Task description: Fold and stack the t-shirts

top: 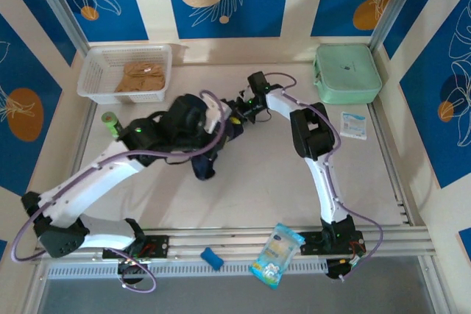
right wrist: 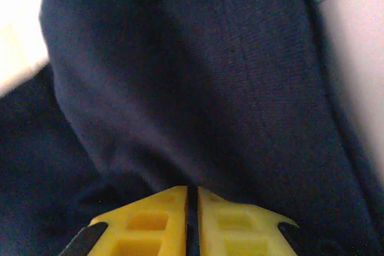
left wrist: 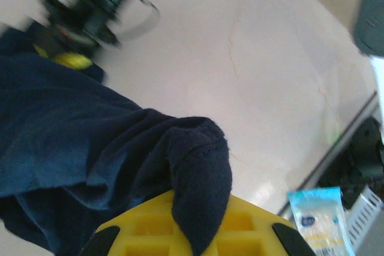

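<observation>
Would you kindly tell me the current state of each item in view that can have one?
navy t-shirt: bunched up, not folded, gripped in one place.
tan t-shirt: lying in the white basket, apart from the navy one.
mint-green case: closed.
left gripper: shut on a fold of the navy t-shirt.
right gripper: slightly open at the navy t-shirt, its fingers opening.

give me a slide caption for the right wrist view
The right gripper opens its yellow fingers at the navy t-shirt.
</observation>
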Robot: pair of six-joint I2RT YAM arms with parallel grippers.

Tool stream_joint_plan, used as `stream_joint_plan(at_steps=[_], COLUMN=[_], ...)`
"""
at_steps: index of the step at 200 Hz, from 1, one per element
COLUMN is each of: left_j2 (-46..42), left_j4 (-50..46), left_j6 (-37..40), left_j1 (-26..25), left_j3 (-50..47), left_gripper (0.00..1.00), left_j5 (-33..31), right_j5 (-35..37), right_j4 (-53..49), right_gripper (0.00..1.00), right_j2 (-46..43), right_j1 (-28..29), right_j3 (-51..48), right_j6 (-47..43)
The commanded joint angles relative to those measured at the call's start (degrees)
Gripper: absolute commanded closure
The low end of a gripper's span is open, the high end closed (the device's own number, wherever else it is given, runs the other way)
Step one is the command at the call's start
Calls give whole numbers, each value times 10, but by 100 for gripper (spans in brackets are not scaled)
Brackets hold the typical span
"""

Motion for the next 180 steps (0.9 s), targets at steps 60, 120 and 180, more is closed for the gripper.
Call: stream_joint_plan(at_steps=[60,120,180], left_j2=[291,335,153], left_j4=[210,197,52], left_j6=[-23,6,-49], left_j1=[-77,-86,5], left_j3=[77,142,51], left_gripper=[97,2,0], left_j5=[54,39,-161], right_j5=[113,252,192], right_j4=[-151,-63,-11], right_gripper=[54,45,47], right_j2=[-59,-363,-497], right_j1=[-98,-162,-104], right_j3=[56,-316,-496], right_j6=[-57,-118,-211])
